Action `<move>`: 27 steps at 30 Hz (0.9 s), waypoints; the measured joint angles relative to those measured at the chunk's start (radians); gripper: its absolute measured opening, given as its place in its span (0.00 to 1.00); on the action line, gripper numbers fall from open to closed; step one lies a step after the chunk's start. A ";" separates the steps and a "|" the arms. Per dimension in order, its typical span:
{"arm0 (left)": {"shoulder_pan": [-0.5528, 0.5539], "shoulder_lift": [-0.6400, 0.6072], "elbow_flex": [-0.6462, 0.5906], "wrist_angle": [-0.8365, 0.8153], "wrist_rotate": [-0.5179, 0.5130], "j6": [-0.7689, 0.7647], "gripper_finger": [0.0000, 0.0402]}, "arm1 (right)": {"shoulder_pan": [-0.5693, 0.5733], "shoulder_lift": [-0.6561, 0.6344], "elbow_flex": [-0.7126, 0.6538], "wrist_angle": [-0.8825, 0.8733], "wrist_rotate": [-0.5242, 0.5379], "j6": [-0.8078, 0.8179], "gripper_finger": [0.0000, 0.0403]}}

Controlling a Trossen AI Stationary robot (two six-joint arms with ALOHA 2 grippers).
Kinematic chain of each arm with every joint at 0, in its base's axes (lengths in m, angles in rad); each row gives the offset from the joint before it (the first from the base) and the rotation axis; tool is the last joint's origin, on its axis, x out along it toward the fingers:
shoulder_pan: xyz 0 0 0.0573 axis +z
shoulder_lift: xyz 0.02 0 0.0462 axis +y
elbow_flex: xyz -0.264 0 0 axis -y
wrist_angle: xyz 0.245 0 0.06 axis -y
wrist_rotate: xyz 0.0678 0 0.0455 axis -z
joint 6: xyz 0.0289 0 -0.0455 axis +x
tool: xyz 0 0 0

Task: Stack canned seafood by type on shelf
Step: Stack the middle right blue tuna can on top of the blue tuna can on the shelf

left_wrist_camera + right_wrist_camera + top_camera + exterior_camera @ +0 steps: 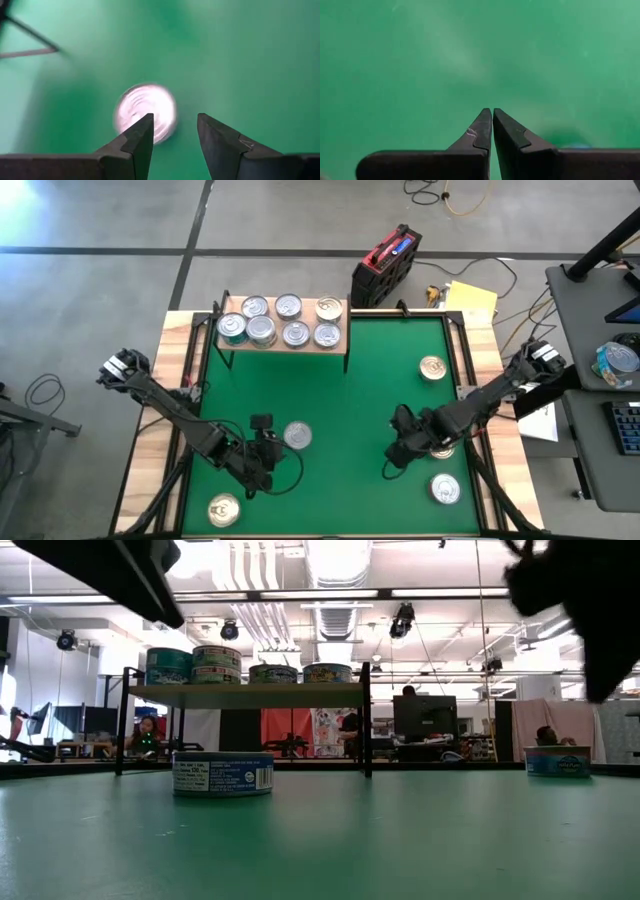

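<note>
The shelf (285,337) stands at the mat's far left on thin black legs, with several tins on its light-wood board (245,690). A silver-topped tin (297,436) sits flat on the green mat, showing a blue-and-white label in the low view (222,772). My left gripper (266,452) hovers open just to its near left. In the left wrist view the tin (146,112) lies past the open gripper (175,119), untouched. My right gripper (400,452) is shut (492,111) over bare mat at the right.
More tins lie on the mat: a gold-topped one (224,509) near left, a gold-topped one (433,367) far right, a silver one (446,489) near right, and one partly under the right arm (443,448). A red-and-black case (385,268) sits beyond the table.
</note>
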 joint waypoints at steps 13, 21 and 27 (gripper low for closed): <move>0.000 0.000 0.280 -0.610 -0.089 -0.186 0.34 | 0.157 -0.010 0.221 -0.495 -0.050 0.288 0.02; 0.002 0.000 0.464 -0.680 -0.158 0.029 0.34 | 0.157 -0.082 0.144 -0.517 -0.134 0.309 0.02; 0.028 -0.010 0.572 -0.679 -0.180 0.161 0.32 | 0.157 -0.181 0.025 -0.488 -0.137 0.355 0.02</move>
